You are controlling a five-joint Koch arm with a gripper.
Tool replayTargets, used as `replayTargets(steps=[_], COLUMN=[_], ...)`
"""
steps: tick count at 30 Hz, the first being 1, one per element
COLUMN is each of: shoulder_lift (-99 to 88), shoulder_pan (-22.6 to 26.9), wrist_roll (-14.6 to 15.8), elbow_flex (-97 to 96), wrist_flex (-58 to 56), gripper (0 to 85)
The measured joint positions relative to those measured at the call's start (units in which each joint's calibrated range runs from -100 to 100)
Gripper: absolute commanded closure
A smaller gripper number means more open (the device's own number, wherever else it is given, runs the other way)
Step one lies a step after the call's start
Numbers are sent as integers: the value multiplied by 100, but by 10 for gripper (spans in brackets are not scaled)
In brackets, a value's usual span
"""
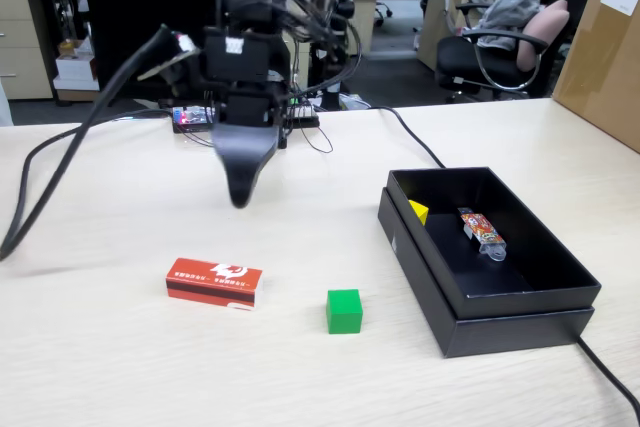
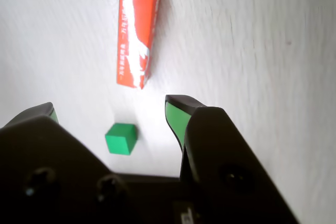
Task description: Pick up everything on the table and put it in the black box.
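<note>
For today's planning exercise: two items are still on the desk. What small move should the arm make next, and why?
Probably lower the open end effector onto the red carton. In the fixed view the arm already hangs nearer to the carton than to the green cube. The yellow cube is already in the black box.

Red carton [image 1: 214, 282]: white logo, small print illegible. No other readable text.

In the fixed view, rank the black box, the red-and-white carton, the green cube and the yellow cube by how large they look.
1. black box
2. red-and-white carton
3. green cube
4. yellow cube: looks smallest, but it sits farther back and the box wall partly hides it, so it may match the green one.
</note>
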Motion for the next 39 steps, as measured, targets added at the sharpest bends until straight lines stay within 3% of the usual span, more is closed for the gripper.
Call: replayTargets(steps=[8, 35, 39], shoulder_lift=[1203, 2546, 2685], shoulder_pan=[-142, -361, -361], wrist_roll=[220, 176, 93], elbow_flex=[18, 18, 18], wrist_flex=[189, 880, 880], gripper=[414, 422, 500])
